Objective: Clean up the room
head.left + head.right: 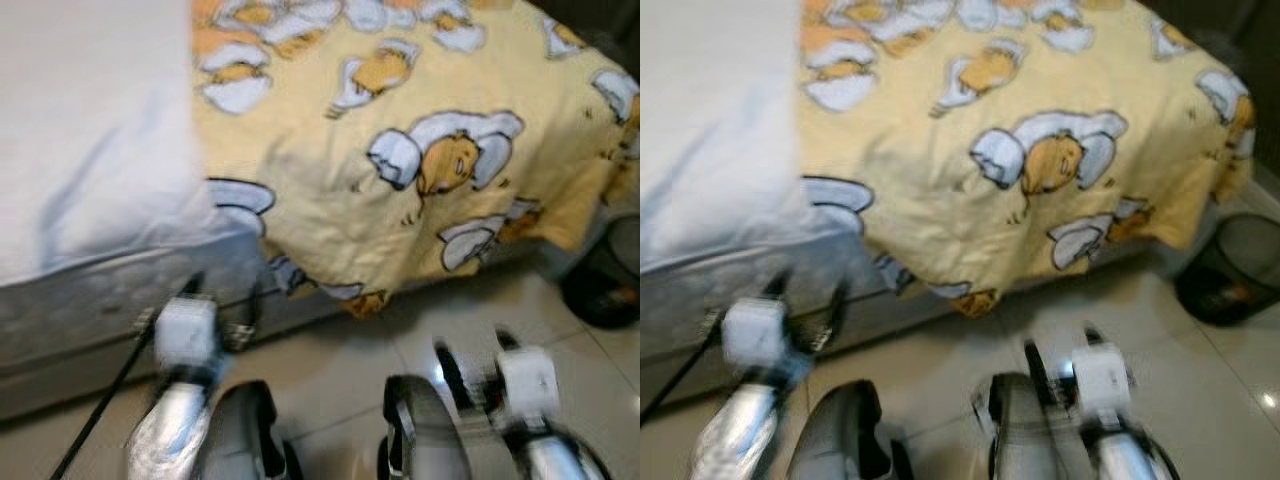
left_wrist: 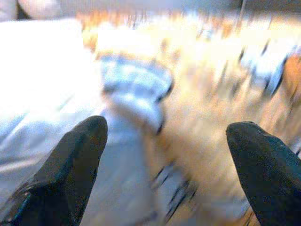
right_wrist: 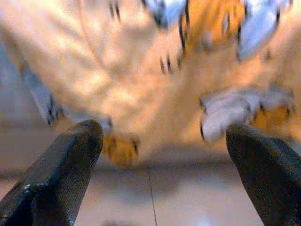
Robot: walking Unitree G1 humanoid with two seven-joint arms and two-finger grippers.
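Head views were blurred; a yellow blanket printed with white-and-orange cartoon chicks (image 1: 420,160) was spread over the bed, its edge hanging toward the pale tiled floor (image 1: 350,370). A white sheet (image 1: 90,130) was seen just beside the blanket. A black mesh waste bin (image 1: 1235,270) stood near the blanket's far corner. The left gripper (image 2: 164,155) and right gripper (image 3: 160,160) were held below the blanket's edge, each with fingers spread wide apart and nothing between them.
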